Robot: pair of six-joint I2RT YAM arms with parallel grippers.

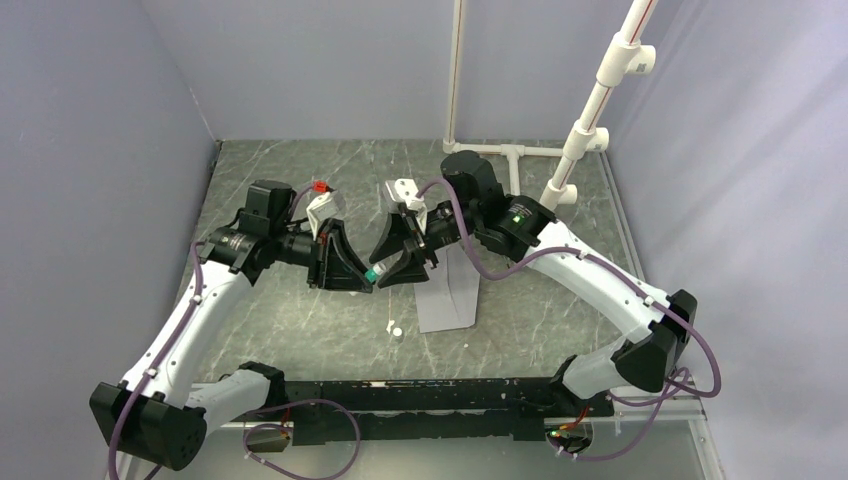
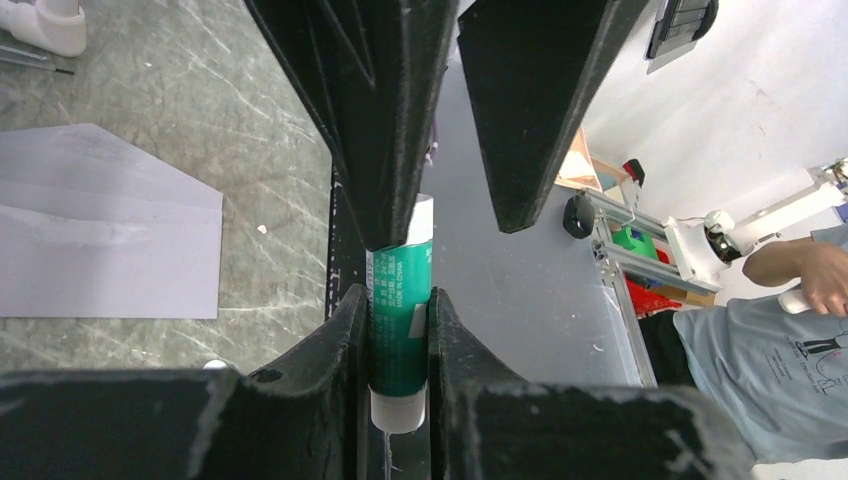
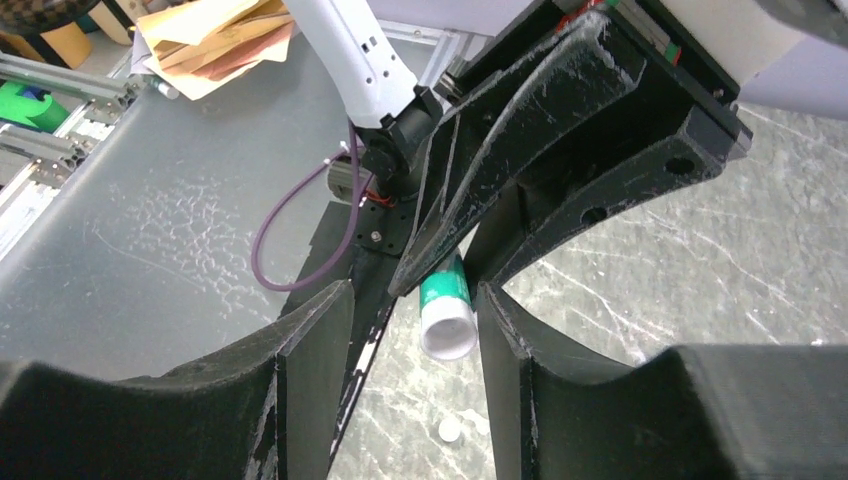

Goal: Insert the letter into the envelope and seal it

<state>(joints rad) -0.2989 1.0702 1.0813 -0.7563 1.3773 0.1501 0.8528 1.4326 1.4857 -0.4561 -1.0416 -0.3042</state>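
The grey envelope (image 1: 447,292) lies flat on the table, its pointed flap open; it also shows in the left wrist view (image 2: 110,235). The tan letter shows in the right wrist view. My left gripper (image 1: 358,276) is shut on a green glue stick (image 2: 400,330) with a white end and holds it above the table, left of the envelope. My right gripper (image 1: 398,268) is open and faces the left one. The stick's white end (image 3: 447,322) sits between the right fingers (image 3: 520,340), close to one of them.
A small white cap (image 1: 395,328) lies on the table below the grippers and also shows in the right wrist view (image 3: 450,430). White pipes (image 1: 590,120) stand at the back right. Grey walls close in the left, back and right sides.
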